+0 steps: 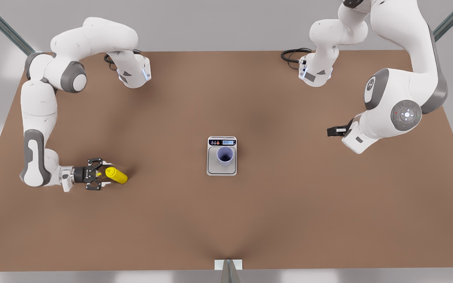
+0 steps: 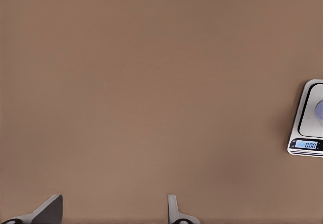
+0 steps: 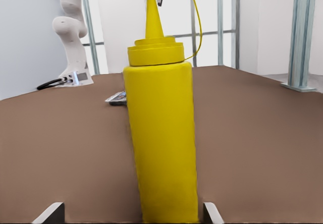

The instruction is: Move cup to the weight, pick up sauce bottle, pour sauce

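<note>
The lavender cup [image 1: 225, 155] stands upright on the weight [image 1: 212, 169], a small silver-grey scale at the table's middle with its display [image 1: 222, 142] on the far side. The yellow sauce bottle [image 1: 116, 175] stands upright at the front view's left. My right gripper [image 1: 100, 174] is low beside it and open. In the right wrist view, its fingertips [image 3: 212, 213] flank the sauce bottle [image 3: 160, 133] near its base, with gaps on both sides. My left gripper [image 1: 332, 131] waits open above the table at the front view's right. Its wrist view shows bare table and the weight [image 2: 303, 114] off to one side.
Both arm bases [image 1: 134, 72] and coiled black cables [image 1: 293, 55] sit along the table's far edge. A small white bracket [image 1: 228, 265] is at the near edge. Bare brown tabletop lies between the sauce bottle and the weight.
</note>
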{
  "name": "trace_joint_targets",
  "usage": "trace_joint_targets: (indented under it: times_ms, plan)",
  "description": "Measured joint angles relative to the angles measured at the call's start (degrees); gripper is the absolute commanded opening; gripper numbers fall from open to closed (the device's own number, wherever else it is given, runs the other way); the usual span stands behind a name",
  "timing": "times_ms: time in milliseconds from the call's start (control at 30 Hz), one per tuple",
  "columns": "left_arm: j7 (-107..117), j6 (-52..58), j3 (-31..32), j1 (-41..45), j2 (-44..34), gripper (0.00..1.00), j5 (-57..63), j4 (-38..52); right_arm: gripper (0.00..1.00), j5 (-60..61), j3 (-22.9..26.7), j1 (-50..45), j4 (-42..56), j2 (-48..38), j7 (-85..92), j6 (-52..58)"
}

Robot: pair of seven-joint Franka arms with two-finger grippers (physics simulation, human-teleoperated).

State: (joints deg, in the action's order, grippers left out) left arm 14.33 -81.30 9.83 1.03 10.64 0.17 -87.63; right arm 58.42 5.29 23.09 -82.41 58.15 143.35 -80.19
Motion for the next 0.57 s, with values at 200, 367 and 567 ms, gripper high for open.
trace_joint_targets:
  times_ms: [200, 367, 567]
  plan:
    - [0.0, 0.0, 0.0, 0.0, 0.0, 1.0, 0.0, 0.0, 1.0, -11.6, -0.3, 12.1, 0.6, -21.8, -32.2, 4.3]
    - [-0.1, -0.7, 0.0, 0.0, 0.0, 1.0, 0.0, 0.2, 1.0, -38.6, 0.7, -20.7, 0.8, -40.7, -90.9, -16.5]
    - [-0.6, -4.0, -0.1, -0.1, -0.1, 1.0, 0.2, 1.6, 1.0, -57.3, -0.1, -26.8, -2.0, -46.0, -136.4, -16.7]
